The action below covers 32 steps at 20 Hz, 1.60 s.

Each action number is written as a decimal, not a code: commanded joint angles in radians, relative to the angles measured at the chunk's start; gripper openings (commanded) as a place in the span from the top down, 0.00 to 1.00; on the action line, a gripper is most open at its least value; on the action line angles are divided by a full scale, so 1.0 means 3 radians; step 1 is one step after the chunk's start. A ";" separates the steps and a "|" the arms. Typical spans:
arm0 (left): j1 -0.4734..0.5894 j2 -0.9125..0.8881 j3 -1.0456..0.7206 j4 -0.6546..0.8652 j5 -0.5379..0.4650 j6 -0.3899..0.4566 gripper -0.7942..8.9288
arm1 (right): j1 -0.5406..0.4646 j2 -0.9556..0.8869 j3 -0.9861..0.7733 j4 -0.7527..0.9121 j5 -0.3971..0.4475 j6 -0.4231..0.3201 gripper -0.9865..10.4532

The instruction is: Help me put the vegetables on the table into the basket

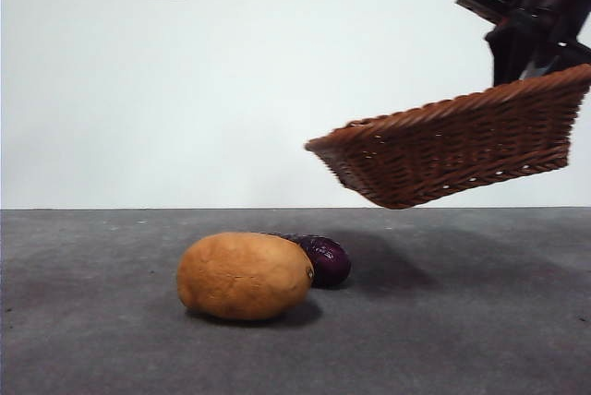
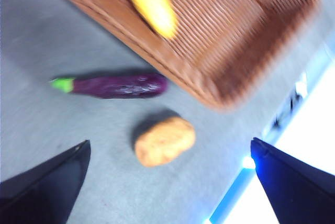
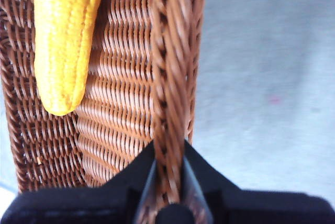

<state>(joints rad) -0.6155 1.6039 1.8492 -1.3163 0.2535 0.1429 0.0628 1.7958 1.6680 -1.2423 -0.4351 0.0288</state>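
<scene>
Basket (image 1: 462,146) is airborne, tilted, low end toward the middle of the surface (image 1: 92,340), high end pinched at its braided rim by the right pincer (image 3: 168,182), jaws clamped narrow on either side of the rim wall. Right arm comes in from the upper right of the front view, dark and big above the raised rim. Corn cob (image 3: 65,35) already lies inside the basket, long axis running along the woven floor.

Potato (image 1: 245,275) sits on the surface, below and off to the side of the basket's low end, not under it. Eggplant (image 2: 112,86) lies just behind it, looks touching in the front view but apart in the left wrist view; long axis clearly slanted to the basket's near rim, green cap pointing away from the potato.

Left pincer (image 2: 167,182) hangs high above both, jaws spread wide, empty. Potato lies almost directly between its jaws, eggplant a bit farther. Left arm is likely the one to pick next.
</scene>
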 commanded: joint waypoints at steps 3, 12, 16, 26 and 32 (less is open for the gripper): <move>-0.0340 0.0008 -0.0646 -0.0015 0.0005 0.0913 0.37 | -0.0299 -0.0025 0.0009 -0.0010 -0.0122 -0.0132 0.93; -0.0439 0.0008 -0.1841 0.0888 -0.0505 0.1408 0.29 | -0.0381 -0.0025 0.0009 -0.0027 -0.0245 -0.0224 0.93; -0.0440 0.0008 -0.1865 0.1155 -0.0497 0.1611 0.23 | -0.0381 -0.0025 0.0009 -0.0022 -0.0247 -0.0226 0.93; -0.0459 0.0301 -0.1864 0.1336 -0.0474 0.1768 0.17 | -0.0381 -0.0025 0.0009 -0.0025 -0.0247 -0.0262 0.93; -0.0477 0.0594 -0.1865 0.1525 -0.0299 0.1595 0.17 | -0.0381 -0.0025 0.0009 -0.0027 -0.0248 -0.0277 0.93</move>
<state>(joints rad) -0.7555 1.7664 1.2976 -0.8593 0.1532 0.6338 -0.0536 1.7958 1.6680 -1.2549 -0.4942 -0.0425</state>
